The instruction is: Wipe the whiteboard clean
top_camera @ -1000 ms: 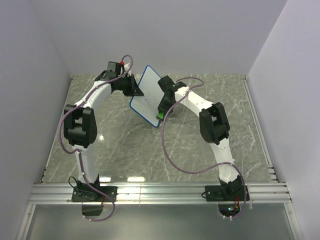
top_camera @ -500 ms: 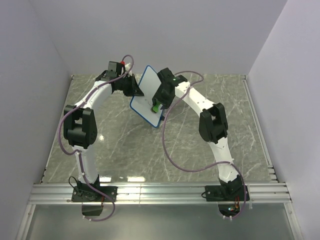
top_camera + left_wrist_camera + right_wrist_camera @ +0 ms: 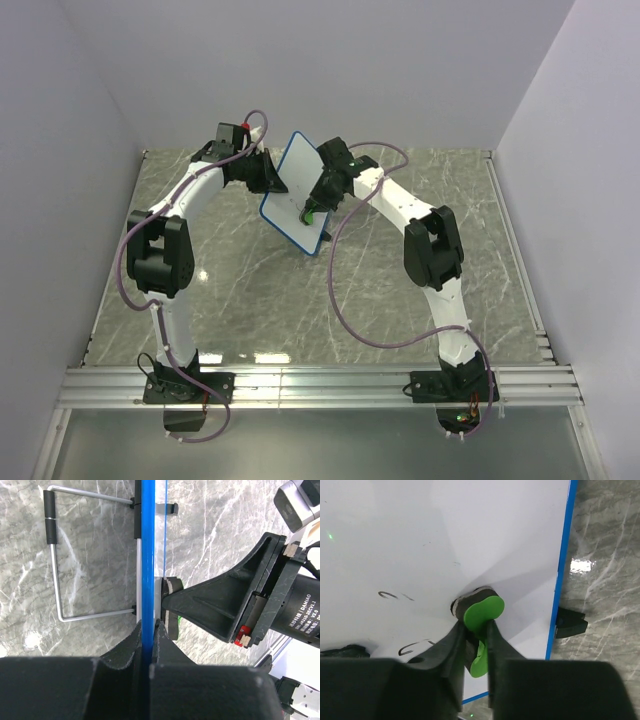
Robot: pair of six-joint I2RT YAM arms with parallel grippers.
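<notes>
The whiteboard (image 3: 292, 185) stands tilted on its edge near the back of the table, white with a blue rim (image 3: 148, 550). My left gripper (image 3: 270, 180) is shut on that rim (image 3: 148, 628) from behind and holds the board up. My right gripper (image 3: 312, 208) is shut on a green eraser (image 3: 482, 611) and presses its dark felt face against the white surface (image 3: 445, 525). Faint dark scribbles (image 3: 389, 595) lie left of the eraser, and more (image 3: 416, 645) lie above it. In the left wrist view the eraser's felt (image 3: 173, 586) touches the board's front.
The board's thin wire stand (image 3: 54, 575) sticks out behind it over the grey marble table (image 3: 240, 290). A black foot (image 3: 570, 622) shows past the board's right rim. Walls close in on the left, back and right of the table.
My right gripper has slid the eraser up and to the left across the board, from its lower corner toward the middle. The left gripper and board have stayed put.
</notes>
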